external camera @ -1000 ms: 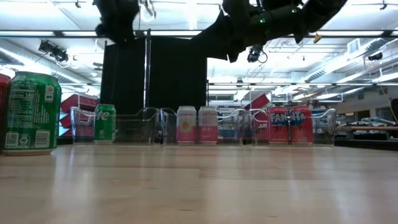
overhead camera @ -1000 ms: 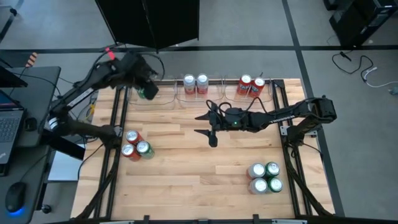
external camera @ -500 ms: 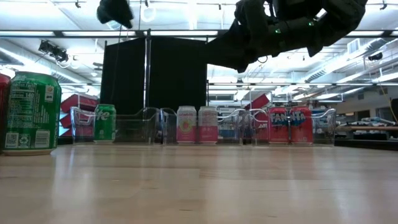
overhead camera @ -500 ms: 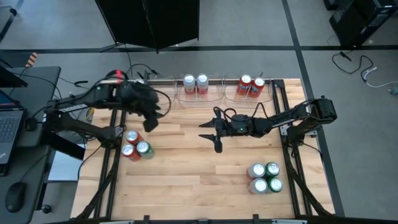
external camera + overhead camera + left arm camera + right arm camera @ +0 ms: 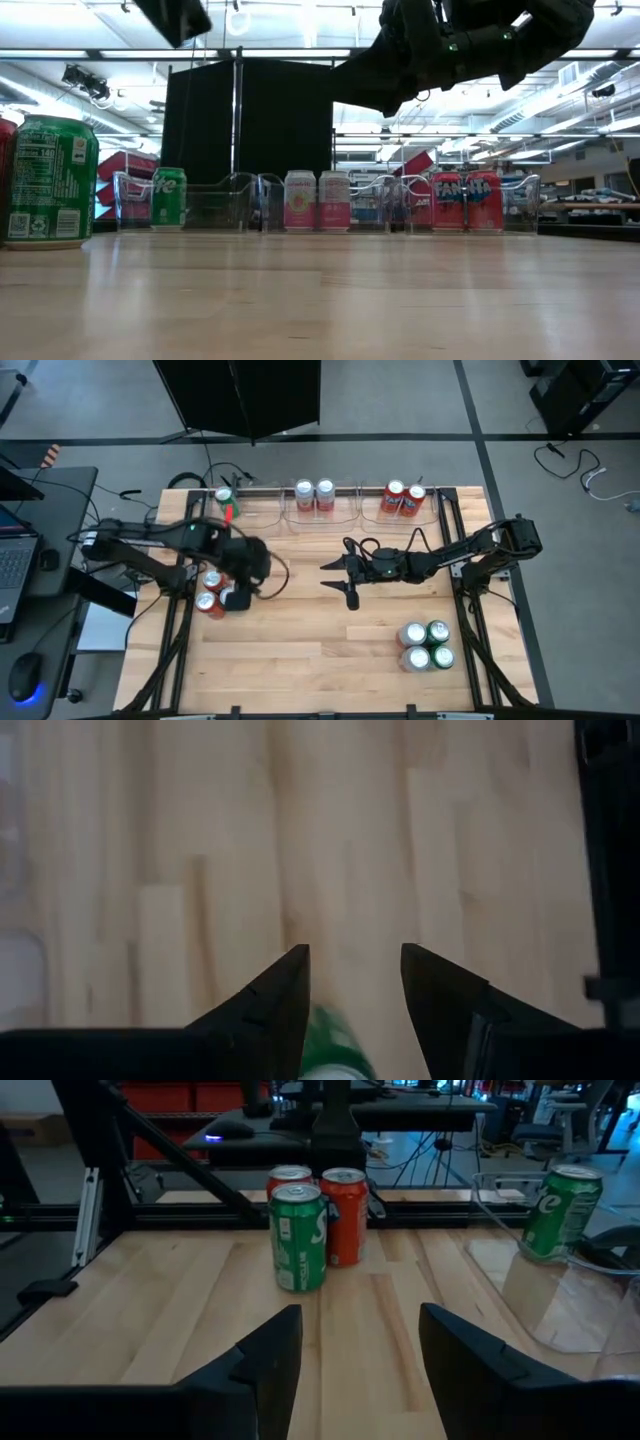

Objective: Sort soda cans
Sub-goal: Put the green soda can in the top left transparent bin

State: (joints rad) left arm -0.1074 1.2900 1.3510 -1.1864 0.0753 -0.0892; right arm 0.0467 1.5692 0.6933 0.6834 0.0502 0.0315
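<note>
Left gripper point(image 5: 236, 598) over the near-left cluster of cans, fingers point(image 5: 270, 1005) spread with a gap between them, nothing held; green can point(image 5: 335, 1040) directly beneath, its top showing between the tips, two red cans point(image 5: 209, 592) touching it just to the outer side. Right gripper point(image 5: 337, 576) hanging above mid-table point(image 5: 300, 650), fingers point(image 5: 270, 1355) parted and empty, pointed toward that same cluster: green can point(image 5: 298, 1237) in front, two red ones point(image 5: 345, 1217) close behind. Well away from the left gripper, along the far edge, a single green can point(image 5: 225, 498) standing in the left clear tray point(image 5: 215, 205). Farther along, two silver-white cans point(image 5: 314, 493) side by side in the middle tray point(image 5: 380, 205), two red cans point(image 5: 404, 497) in the right tray point(image 5: 520, 200). Near the right arm's base side, at the near-right corner, four more cans point(image 5: 426, 644) bunched together, green and silver-white, touching.
</note>
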